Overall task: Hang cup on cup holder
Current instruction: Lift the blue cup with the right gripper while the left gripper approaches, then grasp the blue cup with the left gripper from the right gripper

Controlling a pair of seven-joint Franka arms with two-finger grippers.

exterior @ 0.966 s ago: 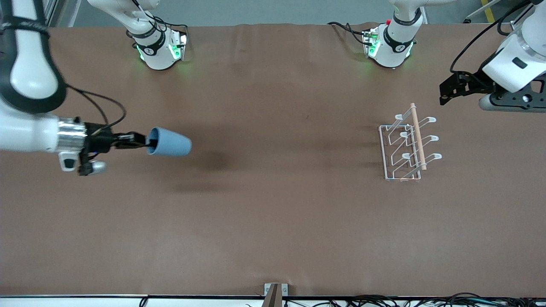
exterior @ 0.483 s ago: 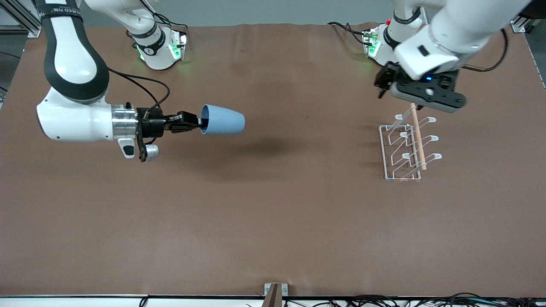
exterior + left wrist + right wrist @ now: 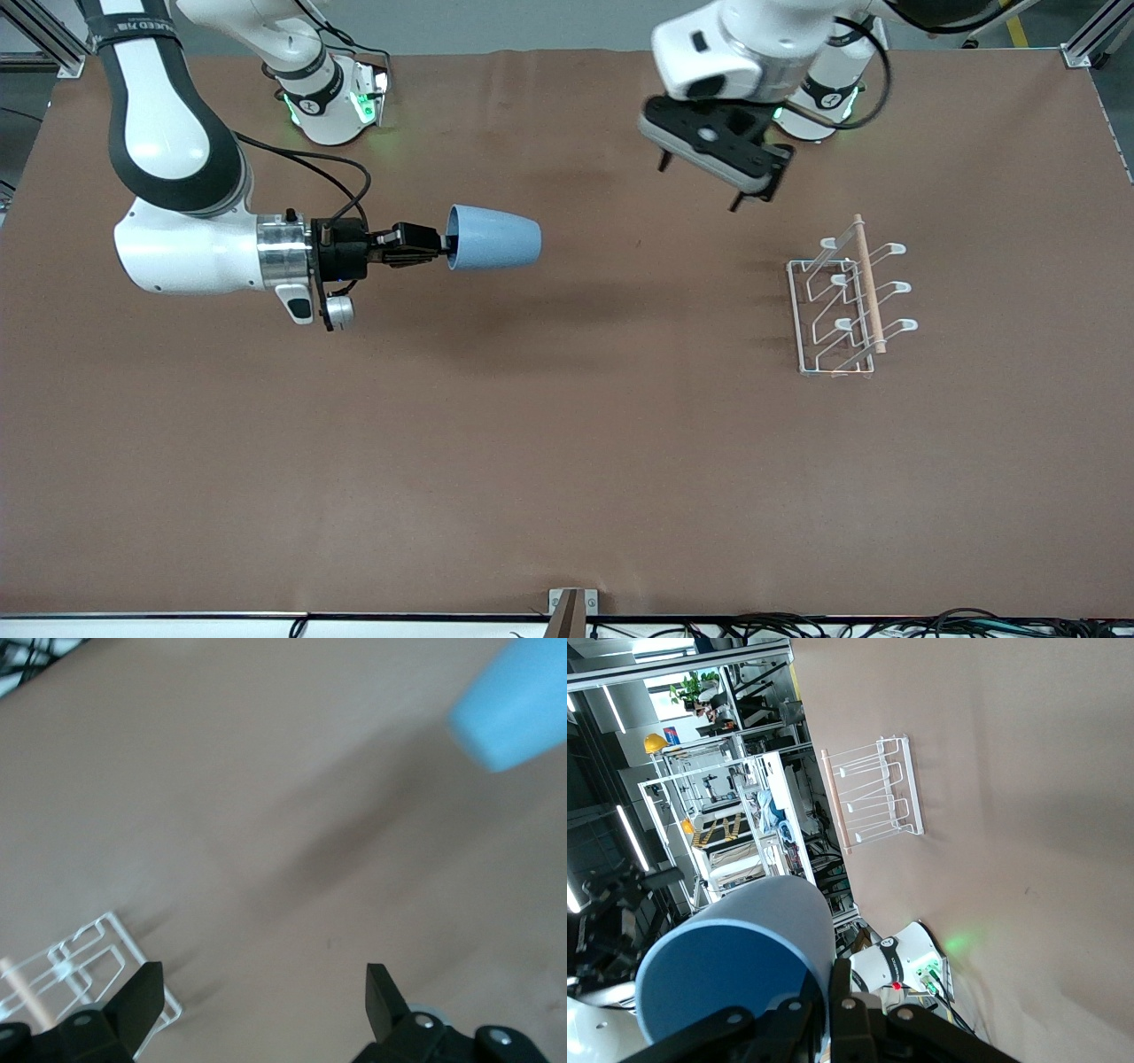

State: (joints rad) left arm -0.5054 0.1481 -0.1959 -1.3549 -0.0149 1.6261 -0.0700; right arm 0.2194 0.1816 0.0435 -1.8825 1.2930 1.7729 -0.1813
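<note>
**Right gripper carries the cup on its side; left gripper hangs spread and empty**

Going from the right arm's end of the table toward the left arm's: the right gripper (image 3: 440, 245) is up over the brown table (image 3: 567, 461), pointing level toward the middle. Its fingers are pinched tight on the rim of the light-blue cup (image 3: 493, 237), one finger inside the mouth and one outside. The cup lies sideways in the air, mouth toward the gripper and rounded base toward the left arm's end, with its shadow on the table below. In the right wrist view the cup (image 3: 735, 970) fills the foreground, its wall clamped at the fingers (image 3: 843, 1014).

Next comes the left gripper (image 3: 705, 185), hanging over bare table near its own base, fingers spread wide and touching nothing; the left wrist view shows both fingertips (image 3: 381, 992) well apart over the table.

Last, the cup holder (image 3: 846, 301) stands on the table toward the left arm's end, its wooden dowel (image 3: 868, 283) along the top, prongs bare. Cup and holder are well apart.
</note>
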